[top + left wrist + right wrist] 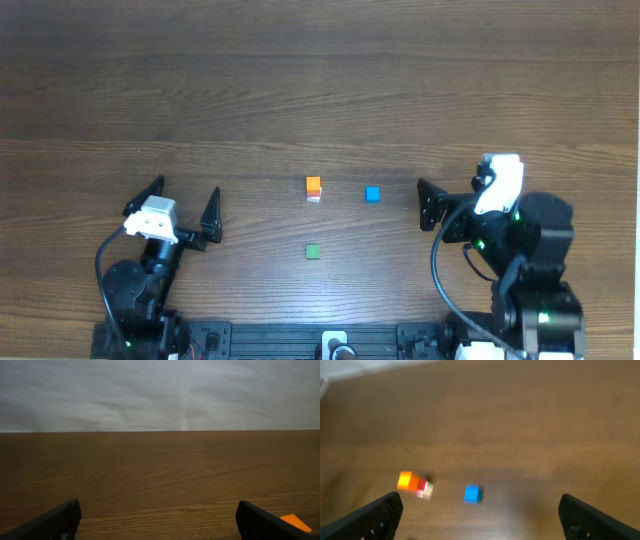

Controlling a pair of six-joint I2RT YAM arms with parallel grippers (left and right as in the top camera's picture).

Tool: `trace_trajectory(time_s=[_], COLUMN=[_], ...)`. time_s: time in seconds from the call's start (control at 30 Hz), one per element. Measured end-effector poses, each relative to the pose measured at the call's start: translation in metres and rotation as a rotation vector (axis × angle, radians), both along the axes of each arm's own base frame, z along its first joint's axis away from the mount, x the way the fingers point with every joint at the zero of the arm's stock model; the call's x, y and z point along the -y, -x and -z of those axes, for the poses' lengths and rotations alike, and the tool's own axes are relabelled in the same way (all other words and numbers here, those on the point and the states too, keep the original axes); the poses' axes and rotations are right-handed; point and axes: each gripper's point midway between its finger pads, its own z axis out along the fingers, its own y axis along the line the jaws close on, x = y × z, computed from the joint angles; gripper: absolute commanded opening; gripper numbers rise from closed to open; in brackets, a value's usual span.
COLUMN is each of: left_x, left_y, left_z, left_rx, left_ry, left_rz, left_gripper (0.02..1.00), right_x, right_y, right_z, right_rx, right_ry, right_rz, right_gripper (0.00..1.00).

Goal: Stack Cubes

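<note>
Sitting atop a red cube (422, 488), the orange cube (313, 183) has the blue cube (372, 194) near, the green cube (312, 252) farther off, and left gripper (186, 188) and right gripper (450, 197) flanking it, fingers wide, empty.

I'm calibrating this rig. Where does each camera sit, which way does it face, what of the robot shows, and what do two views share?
Top view: overhead, looking down at the table; both arms, left tool and right tool open.
Left wrist view: on the left arm, looking along the table toward a pale backdrop; its fingers show.
Right wrist view: on the right arm, tilted down at the table; its fingers show.
Shared: top and right wrist views both show the blue cube and orange-topped stack.
</note>
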Motion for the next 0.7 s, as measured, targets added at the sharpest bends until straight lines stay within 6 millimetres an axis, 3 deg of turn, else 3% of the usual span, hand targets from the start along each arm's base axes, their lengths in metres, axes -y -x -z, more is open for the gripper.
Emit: trace_trajectory(time_s=[0.17, 0.37, 0.7], left_x=[0.0, 0.0, 0.0], left_y=[0.0, 0.0, 0.0], left_z=[0.0, 0.0, 0.0], left_rx=[0.0, 0.0, 0.0], left_ry=[0.0, 0.0, 0.0], left_rz=[0.0, 0.0, 0.0], left_gripper=[1.0, 0.998, 0.998], right_x=[-0.027, -0.083, -0.168], right_y=[0.002, 0.007, 0.042], right_z=[0.016, 0.031, 0.064], right_rx=[-0.138, -0.264, -0.504], right_ry=[-0.032, -0.087, -0.023], right_rz=[-0.117, -0.304, -0.44], right_gripper=[0.991, 0.991, 0.991])
